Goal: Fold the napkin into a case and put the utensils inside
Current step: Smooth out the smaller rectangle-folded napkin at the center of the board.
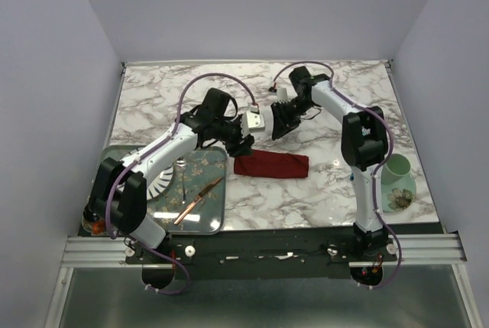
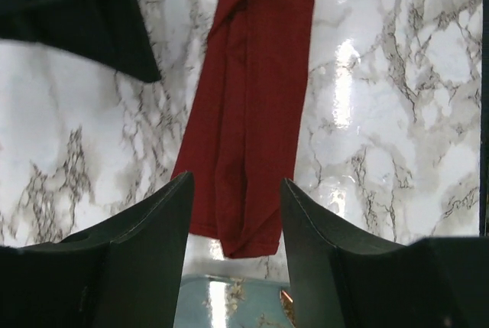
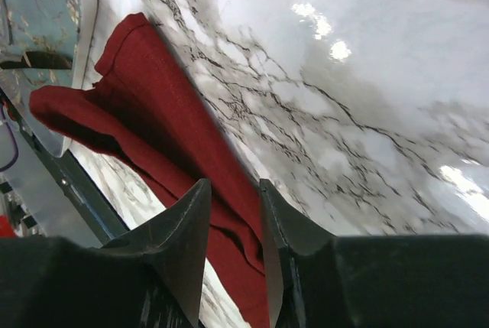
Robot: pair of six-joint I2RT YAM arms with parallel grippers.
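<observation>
The napkin (image 1: pixel 271 165) lies on the marble as a long, narrow dark red fold, its near end a little rumpled. In the left wrist view the napkin (image 2: pixel 252 114) runs away from my left gripper (image 2: pixel 236 184), whose jaws stand open well above its near end, holding nothing. My left gripper (image 1: pixel 241 147) hovers at the cloth's left end. My right gripper (image 1: pixel 278 127) hangs behind the cloth's middle. In the right wrist view, my right gripper (image 3: pixel 234 189) is open above the napkin (image 3: pixel 160 114), with the cloth showing under the gap. The utensils are in view.
A pale blue patterned tray (image 1: pixel 210 225) sits at the front left with a striped plate (image 1: pixel 162 184), a copper knife (image 1: pixel 197 199) and a small silver spoon (image 1: pixel 182 169). A green mug (image 1: pixel 397 170) stands by a flowered saucer (image 1: pixel 400 199) at the right.
</observation>
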